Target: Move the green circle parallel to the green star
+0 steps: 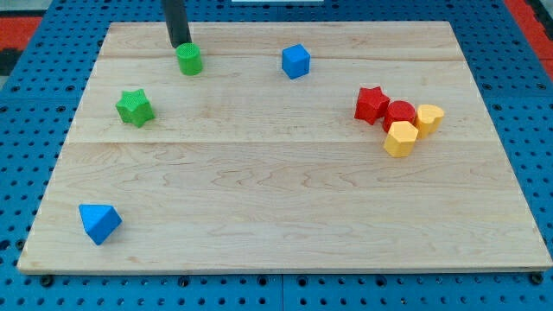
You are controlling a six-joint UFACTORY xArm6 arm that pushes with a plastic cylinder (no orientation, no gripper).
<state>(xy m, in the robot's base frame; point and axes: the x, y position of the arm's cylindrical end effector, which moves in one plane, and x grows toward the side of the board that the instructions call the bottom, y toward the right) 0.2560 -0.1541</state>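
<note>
Two green blocks: the green circle (189, 60) near the view's top left, the green star (135, 107) below-left of it; two blue (295, 61) (99, 222), two red (371, 104) (399, 114), two yellow (429, 117) (400, 138); my tip (181, 43) touches the circle's upper edge, a fingerless rod; pale wooden board (276, 199) on blue pegboard (26, 121).

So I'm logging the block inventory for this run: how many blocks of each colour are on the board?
Green: 2, the green circle and the green star
Blue: 2, a blue cube and a blue block
Red: 2, a red star and a red cylinder
Yellow: 2, yellow blocks
Total: 8
</note>
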